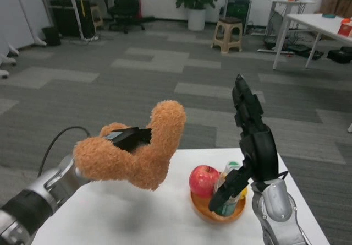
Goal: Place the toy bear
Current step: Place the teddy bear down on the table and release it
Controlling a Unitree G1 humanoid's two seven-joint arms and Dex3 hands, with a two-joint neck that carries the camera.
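Nearest the camera, on the left: silver forearm reaching in over the white table [137, 217], its left hand [129, 138] mostly buried in the orange plush toy bear [135, 148] — only dark fingers showing across the top, wrapped round the fur, so holding it. Bear carried in the air, well above the tabletop, one thick limb sticking up, a shadow underneath on the white surface. To the right, right hand [250, 146] raised upright with fingers apart, holding nothing, its lower fingers just in front of the orange bowl [217, 212]. Bowl carrying a red apple [203, 180] and a small green-capped bottle [228, 192], partly hidden behind that hand. Judged as mid-carry, placing not yet done. Best to lower onto the bare stretch of table under the bear, well left of the bowl — straight down, slowly, letting go only once the plush rests flat, since soft fur clings to fingers and rolls. Better to hold the right hand clear of the fruit. Farther off, grey carpet, a beige stool [228, 34], desks, a potted plant [193, 0].
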